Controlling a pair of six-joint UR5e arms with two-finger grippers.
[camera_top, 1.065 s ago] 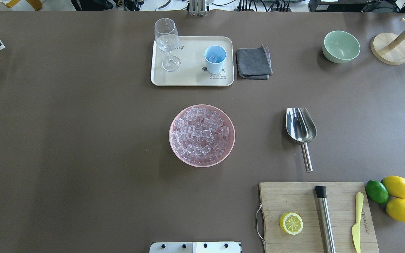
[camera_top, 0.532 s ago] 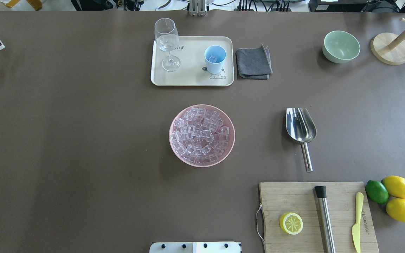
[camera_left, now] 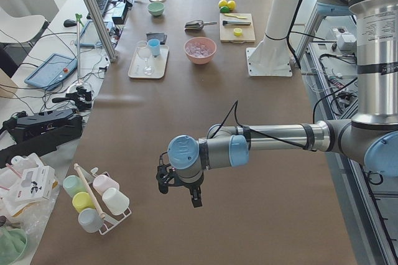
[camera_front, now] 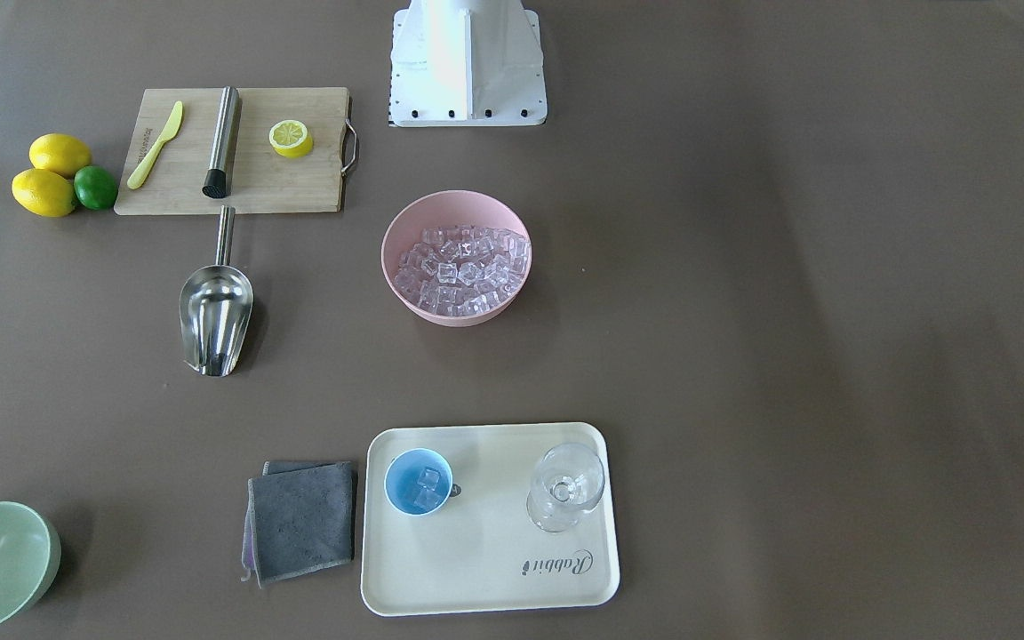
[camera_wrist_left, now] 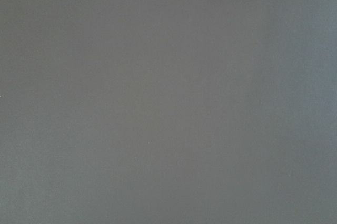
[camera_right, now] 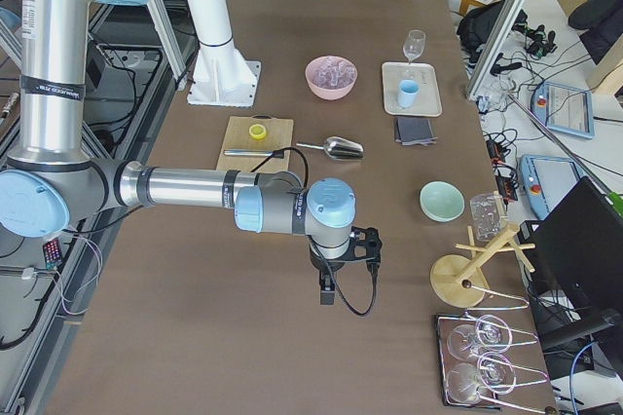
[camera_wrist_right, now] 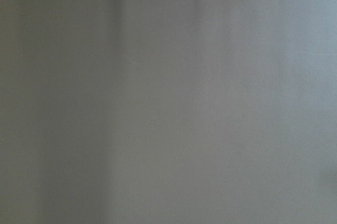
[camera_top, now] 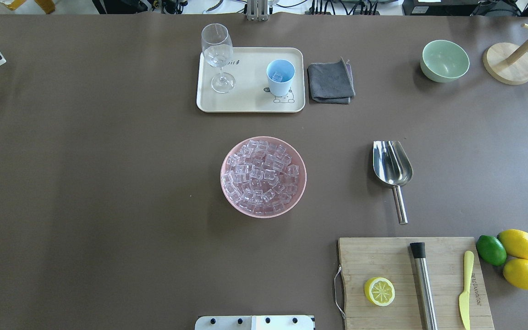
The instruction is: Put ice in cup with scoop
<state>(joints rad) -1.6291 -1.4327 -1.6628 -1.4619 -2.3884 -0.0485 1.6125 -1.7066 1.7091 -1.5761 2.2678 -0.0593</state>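
1. scoop (camera_top: 392, 162) lies flat between counter centre and right edge, handle toward the robot-side edge, likely set for a right-arm grasp
2. ice (camera_top: 263, 176) heaped in pink bowl (camera_top: 222, 176) mid-counter; a few cubes already in the cup
3. cup (camera_top: 280, 75) upright on tray (camera_top: 250, 103) by the far edge; tray probably there to catch strays
4. left claw (camera_left: 179, 189) and right claw (camera_right: 343, 269) hover over the counter's left and right ends, well apart from everything; open or closed: cannot tell

left claw (camera_left: 180, 188) and right claw (camera_right: 340, 271) both point down, held out low, grip unclear.
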